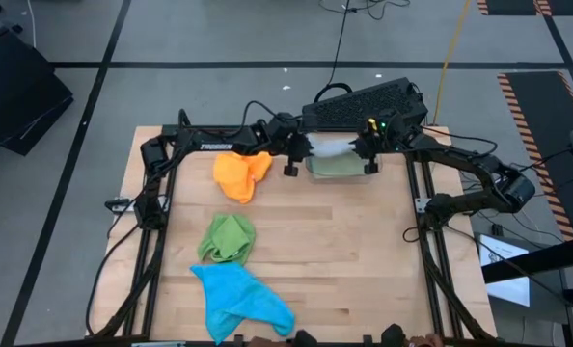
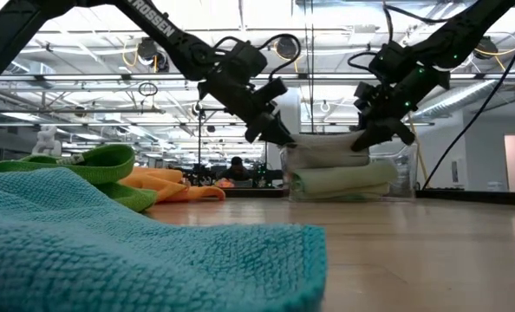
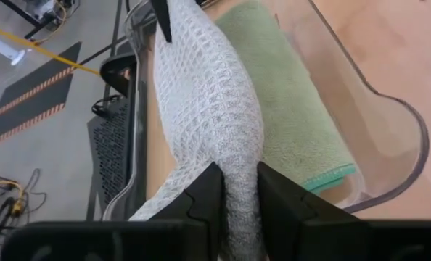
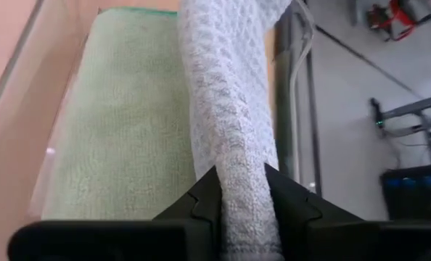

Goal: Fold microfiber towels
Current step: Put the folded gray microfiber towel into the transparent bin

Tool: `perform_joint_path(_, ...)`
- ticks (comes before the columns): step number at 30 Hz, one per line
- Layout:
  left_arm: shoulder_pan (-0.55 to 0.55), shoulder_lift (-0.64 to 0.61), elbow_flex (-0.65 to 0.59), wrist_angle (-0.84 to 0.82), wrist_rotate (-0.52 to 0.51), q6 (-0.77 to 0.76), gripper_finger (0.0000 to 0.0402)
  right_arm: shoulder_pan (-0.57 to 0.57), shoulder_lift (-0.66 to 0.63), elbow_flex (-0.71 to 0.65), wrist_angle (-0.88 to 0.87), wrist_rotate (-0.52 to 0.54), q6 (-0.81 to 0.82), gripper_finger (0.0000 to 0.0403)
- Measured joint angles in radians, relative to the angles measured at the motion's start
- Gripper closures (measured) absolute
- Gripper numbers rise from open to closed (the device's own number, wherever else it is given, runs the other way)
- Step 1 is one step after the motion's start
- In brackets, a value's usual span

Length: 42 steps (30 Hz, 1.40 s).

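A folded whitish-grey waffle towel (image 1: 331, 146) spans the top of the clear plastic bin (image 1: 373, 172) at the table's far edge. Under it in the bin lies a folded pale green towel (image 1: 340, 166). My left gripper (image 3: 237, 196) is shut on the grey towel's left end and my right gripper (image 4: 241, 196) on its right end. In the low view my left gripper (image 2: 275, 132) and right gripper (image 2: 386, 134) slant down at the grey towel (image 2: 327, 149). My left gripper pinches the folded grey towel's left end (image 3: 234, 163) between its two fingers, several layers thick. The fingers slant down from the table's left. The towel stretches away along the bin, over the pale green towel. My right gripper pinches the grey towel's right end (image 4: 237, 156) between its two fingers, several layers thick. It slants down from the table's right. In the low view the towel's middle lies on the pale green towel (image 2: 340, 180).
An orange towel (image 1: 240, 173) lies crumpled left of the bin, a bright green towel (image 1: 227, 238) nearer, and a blue towel (image 1: 238, 299) at the near edge. A black case (image 1: 364, 101) sits behind the bin. Bare wood fills the table's right half.
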<state>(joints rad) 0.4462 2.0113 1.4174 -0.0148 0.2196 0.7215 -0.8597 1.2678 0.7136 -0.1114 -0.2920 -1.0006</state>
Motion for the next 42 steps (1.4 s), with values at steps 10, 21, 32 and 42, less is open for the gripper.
perform_joint_path(10,-0.004,0.000,0.002,-0.034,0.057,-0.062,0.0323,0.001,0.000,0.000,-0.022,-0.048,0.101,0.0268)
perform_joint_path(21,0.007,0.000,0.002,-0.059,0.199,-0.171,0.0322,0.002,0.000,0.000,-0.034,-0.117,0.248,0.0227)
perform_joint_path(32,0.028,0.000,0.002,-0.067,0.291,-0.306,0.0234,0.002,0.000,0.000,-0.075,-0.127,0.389,0.0226)
perform_joint_path(42,0.010,0.000,0.002,-0.060,0.304,-0.421,0.0177,0.002,0.000,0.073,-0.247,-0.140,0.517,0.0226)
